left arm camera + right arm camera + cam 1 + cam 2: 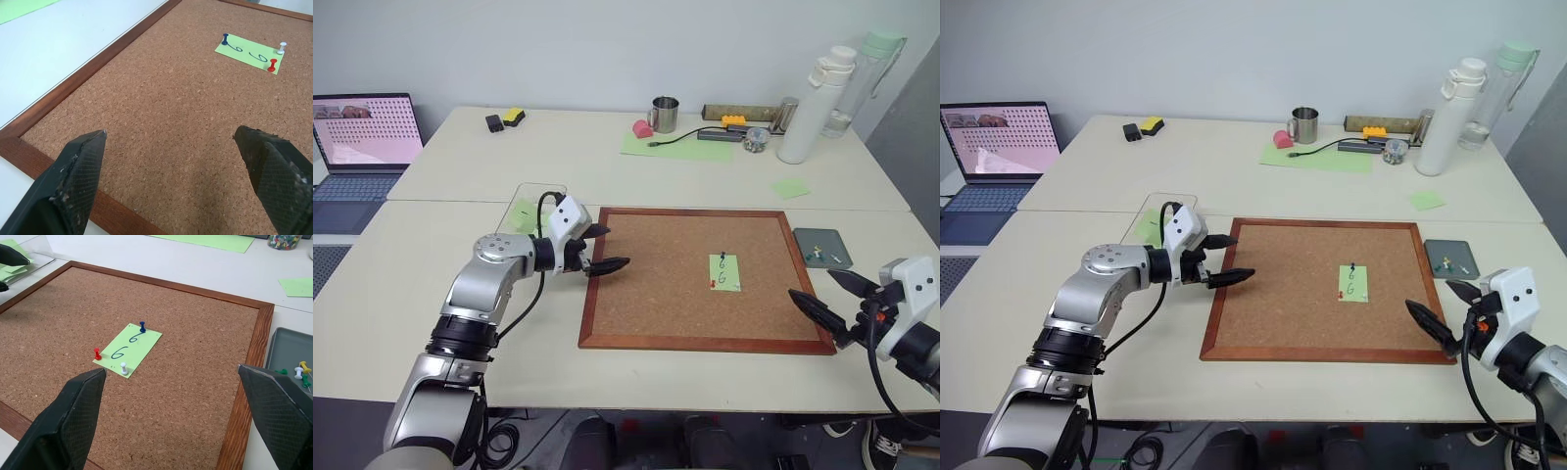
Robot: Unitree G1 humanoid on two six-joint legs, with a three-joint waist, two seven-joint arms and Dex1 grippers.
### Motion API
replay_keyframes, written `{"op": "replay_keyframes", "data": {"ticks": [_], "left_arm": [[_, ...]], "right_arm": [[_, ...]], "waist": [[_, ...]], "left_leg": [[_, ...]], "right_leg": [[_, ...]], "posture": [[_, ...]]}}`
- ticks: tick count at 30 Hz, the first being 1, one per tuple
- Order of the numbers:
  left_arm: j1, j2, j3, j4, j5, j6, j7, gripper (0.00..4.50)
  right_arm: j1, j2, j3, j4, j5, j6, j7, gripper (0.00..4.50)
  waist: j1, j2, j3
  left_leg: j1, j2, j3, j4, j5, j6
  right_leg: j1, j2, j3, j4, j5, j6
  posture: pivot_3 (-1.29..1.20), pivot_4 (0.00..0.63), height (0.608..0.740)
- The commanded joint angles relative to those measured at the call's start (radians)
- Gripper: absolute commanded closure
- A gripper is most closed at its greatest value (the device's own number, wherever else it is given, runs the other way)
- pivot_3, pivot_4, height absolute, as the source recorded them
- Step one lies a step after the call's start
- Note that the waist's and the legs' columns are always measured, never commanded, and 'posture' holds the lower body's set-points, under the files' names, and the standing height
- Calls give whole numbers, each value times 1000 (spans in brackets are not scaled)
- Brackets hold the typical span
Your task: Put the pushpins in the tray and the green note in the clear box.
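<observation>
We see the green note (128,348) in the middle of the corkboard (646,294), held down by a blue pin (142,326), a red pin (97,353) and a white pin (123,368). Our left pincer (597,249) and right pincer (832,297) are both wide apart and hold nothing. The pins are tiny, so a pincer may slip off one or tear the note. The tray (822,247) sits at the right, the clear box (534,205) at the left.

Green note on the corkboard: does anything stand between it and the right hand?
Nothing visible does. Bare cork lies between the open right hand and the green note, which is still pinned by blue, red and white pushpins.
</observation>
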State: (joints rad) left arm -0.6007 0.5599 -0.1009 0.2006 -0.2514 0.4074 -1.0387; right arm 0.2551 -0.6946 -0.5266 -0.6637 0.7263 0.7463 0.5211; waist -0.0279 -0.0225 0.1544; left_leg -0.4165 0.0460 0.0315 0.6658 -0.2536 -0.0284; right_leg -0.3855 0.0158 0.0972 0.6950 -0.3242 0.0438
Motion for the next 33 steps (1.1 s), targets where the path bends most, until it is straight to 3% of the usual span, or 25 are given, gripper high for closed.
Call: {"op": "replay_keyframes", "data": {"ticks": [1, 7, 10, 21, 28, 31, 33], "left_arm": [[-10, 1, 16, -46, -22, 1, -8, 55], [-25, -33, 39, -58, -73, 17, 1, 55], [-23, -67, 49, -94, -107, 38, 14, 471], [1, -158, -4, -119, -80, 35, 91, 2742], [26, -182, -39, -114, -58, 29, 106, 4081], [45, -190, -57, -122, -53, 31, 107, 4483], [56, -192, -70, -121, -44, 24, 106, 4483]], "right_arm": [[-9, 6, 2, -29, -3, -23, -8, 0], [-33, 8, 49, -28, -14, -29, -12, 0], [-58, 3, 113, -12, -55, -49, -5, 0], [-189, 73, 321, 123, -220, -145, -33, 0], [-227, 112, 376, 173, -271, -179, -32, 0], [-222, 126, 390, 177, -287, -189, -29, 0], [-222, 130, 394, 186, -295, -197, -26, 0]], "waist": [[0, 0, 0], [0, 0, 0], [0, 0, 0], [0, 0, 0], [0, 0, 0], [0, 0, 0], [0, 0, 0]], "left_leg": [[0, 0, 0, 0, 0, 0], [0, 0, 0, 0, 0, 0], [0, 0, 0, 1, 0, 0], [0, 0, 0, 1, 0, 0], [0, 0, 0, 1, 0, 0], [0, 0, 0, 1, 0, 0], [0, 0, 0, 1, 0, 0]], "right_leg": [[0, 0, 0, 0, 0, 0], [0, 0, 0, 0, 0, 0], [0, 0, 0, 0, 0, 0], [0, 0, 0, 0, 0, 0], [0, 0, 0, 0, 0, 0], [0, 0, 0, 1, 0, 0], [0, 0, 0, 1, 0, 0]], "posture": [[0, 150, 740], [0, 150, 740], [0, 150, 740], [0, 150, 740], [0, 150, 740], [0, 150, 740], [0, 150, 740]]}}
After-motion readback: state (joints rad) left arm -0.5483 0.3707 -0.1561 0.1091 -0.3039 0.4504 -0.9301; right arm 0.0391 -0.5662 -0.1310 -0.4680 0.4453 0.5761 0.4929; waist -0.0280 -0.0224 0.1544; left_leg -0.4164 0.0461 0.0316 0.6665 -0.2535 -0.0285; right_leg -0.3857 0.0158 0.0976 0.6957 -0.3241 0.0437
